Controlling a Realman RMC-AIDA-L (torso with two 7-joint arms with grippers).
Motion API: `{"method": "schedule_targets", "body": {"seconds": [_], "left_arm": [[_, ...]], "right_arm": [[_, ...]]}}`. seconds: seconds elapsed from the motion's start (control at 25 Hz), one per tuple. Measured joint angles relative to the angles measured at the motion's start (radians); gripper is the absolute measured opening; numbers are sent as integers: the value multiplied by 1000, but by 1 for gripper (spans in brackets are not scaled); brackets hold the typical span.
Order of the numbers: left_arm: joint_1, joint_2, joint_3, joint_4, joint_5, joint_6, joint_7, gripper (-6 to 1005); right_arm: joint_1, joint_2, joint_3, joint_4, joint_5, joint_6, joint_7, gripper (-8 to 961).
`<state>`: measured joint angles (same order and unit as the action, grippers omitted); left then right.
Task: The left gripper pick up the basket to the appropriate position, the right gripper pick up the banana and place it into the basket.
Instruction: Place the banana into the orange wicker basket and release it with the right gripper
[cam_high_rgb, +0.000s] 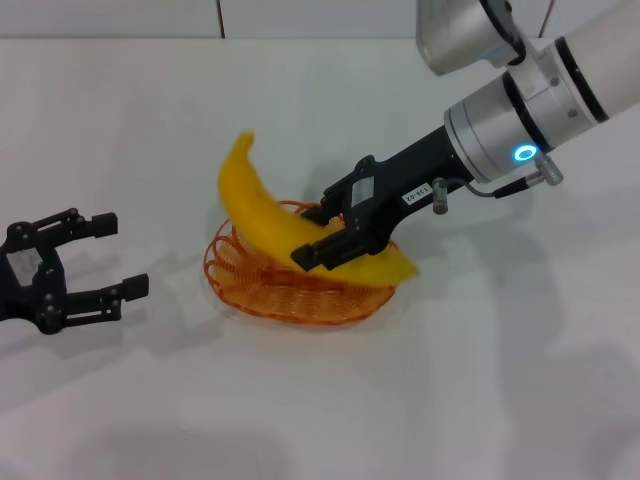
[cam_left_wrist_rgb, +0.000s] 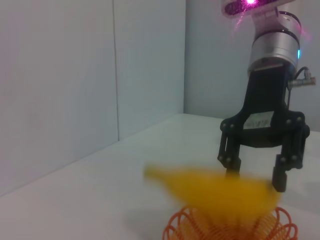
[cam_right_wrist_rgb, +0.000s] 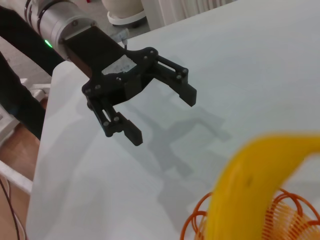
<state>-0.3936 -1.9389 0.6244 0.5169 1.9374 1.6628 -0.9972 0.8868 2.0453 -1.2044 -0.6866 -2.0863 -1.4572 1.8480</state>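
Now spreading wide and white beneath everything, counter (cam_high_rgb: 480, 400). Reaching in from the far right, right hand (cam_high_rgb: 330, 240), fingers parted on either side of the banana (cam_high_rgb: 262, 215), not clearly pressing on it. Above the basket (cam_high_rgb: 290, 295), that banana, one pointed end sticking up past the left rim, the other reaching past the right rim; blurred in both wrist views. Sitting flat on the counter near the middle, orange wire loops showing under the fruit. Waiting well apart at the left edge, left hand (cam_high_rgb: 90, 258), fingers spread wide, holding nothing.
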Motion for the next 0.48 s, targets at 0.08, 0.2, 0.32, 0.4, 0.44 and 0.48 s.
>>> {"method": "schedule_targets", "body": {"seconds": [0.08,0.2,0.32,0.4,0.44,0.48], "left_arm": [[0,0,0,0,0,0,0,881],[0,0,0,0,0,0,0,881],[0,0,0,0,0,0,0,881],[1,0,0,0,0,0,0,880],[2,1,0,0,0,0,0,880],[4,2,0,0,0,0,0,880]], "right_arm": [[1,1,0,5,0,1,-3,646],[1,1,7,7,0,3,1,651],[1,-1,12,6,1,2,8,656],[1,-4,12,2,0,-4,14,733],[-1,-5,13,1,-1,-7,16,772],[-4,-6,14,-1,-1,-9,16,770]]}}
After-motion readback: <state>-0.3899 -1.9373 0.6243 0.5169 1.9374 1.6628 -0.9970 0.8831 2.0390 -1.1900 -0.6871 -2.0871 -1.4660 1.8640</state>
